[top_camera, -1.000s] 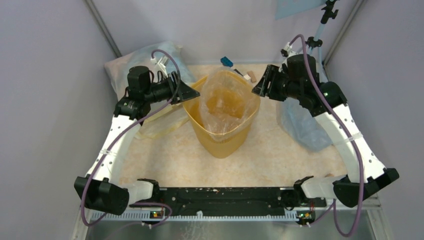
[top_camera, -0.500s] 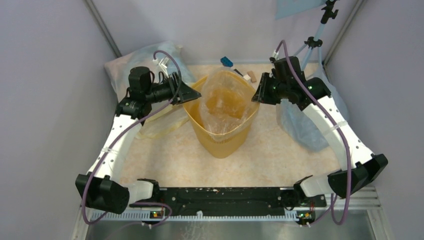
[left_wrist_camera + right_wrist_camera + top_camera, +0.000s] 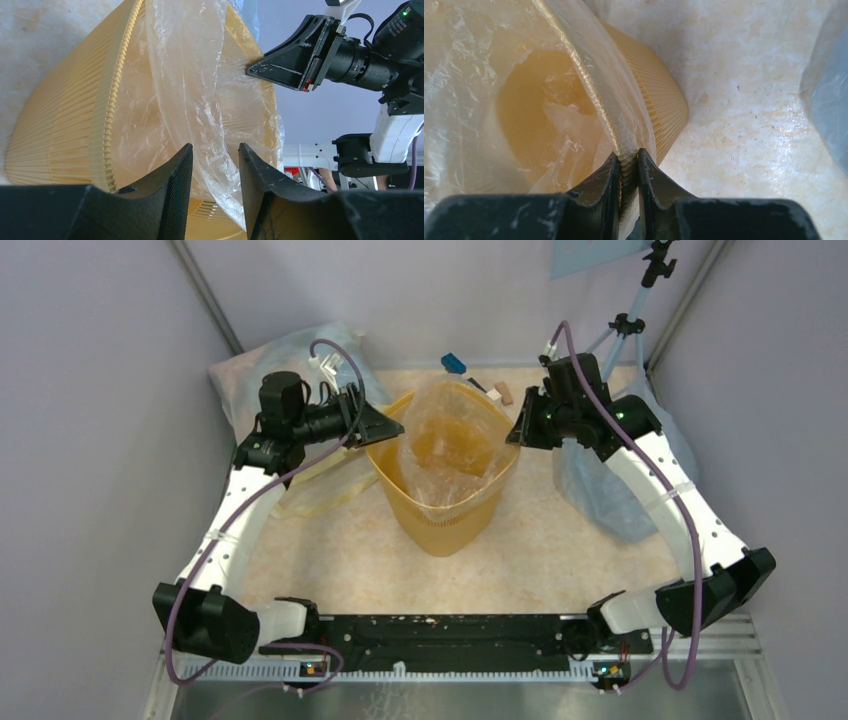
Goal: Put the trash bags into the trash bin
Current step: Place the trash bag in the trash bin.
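Note:
The yellow trash bin stands mid-table. A clear, wrinkly trash bag sits inside it, its edge draped over the right rim. My right gripper is at that right rim. In the right wrist view the right gripper is shut on the bin rim with the bag film folded over it. My left gripper hovers at the left rim. In the left wrist view the left gripper is open, and the bag film hangs in the gap just past its tips.
Bluish plastic sacks lie at the back left and along the right side. A yellowish film sheet lies left of the bin. Small bits, one blue, sit behind it. A stand rises at the back right.
My right arm moved down to the bin's right rim, and its jaws closed on rim and bag film. The left arm barely moved.

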